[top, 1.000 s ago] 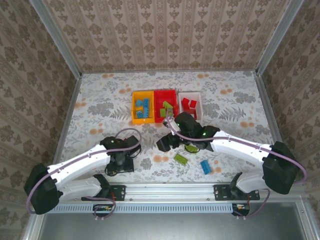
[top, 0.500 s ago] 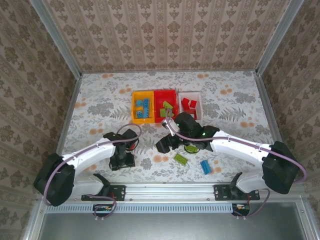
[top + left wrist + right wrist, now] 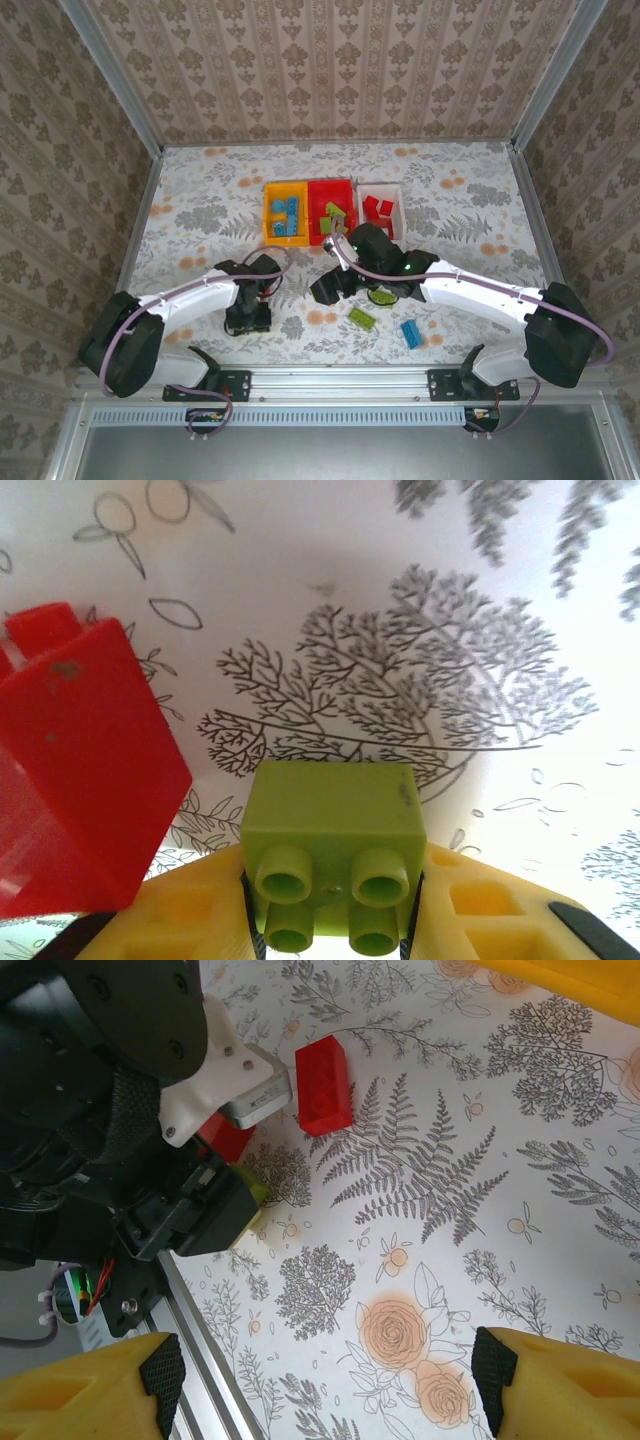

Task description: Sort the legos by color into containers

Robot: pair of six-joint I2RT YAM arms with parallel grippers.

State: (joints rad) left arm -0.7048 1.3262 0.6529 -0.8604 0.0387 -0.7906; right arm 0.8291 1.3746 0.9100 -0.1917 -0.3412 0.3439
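The left gripper (image 3: 335, 925) had closed on a lime green brick (image 3: 335, 820), low over the near-left table (image 3: 450, 200), with a red brick (image 3: 80, 770) just beside it. The right gripper (image 3: 330, 1370) gaped wide and empty, on the near side of the red bin (image 3: 330, 183).

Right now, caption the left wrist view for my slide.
Left gripper clamps a lime green lego beside a red lego on the floral table.

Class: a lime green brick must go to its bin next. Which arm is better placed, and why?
Left. The left gripper has its fingers close against both sides of a lime green brick, ready to lift. The right gripper hangs open above the table, nothing between its fingers.
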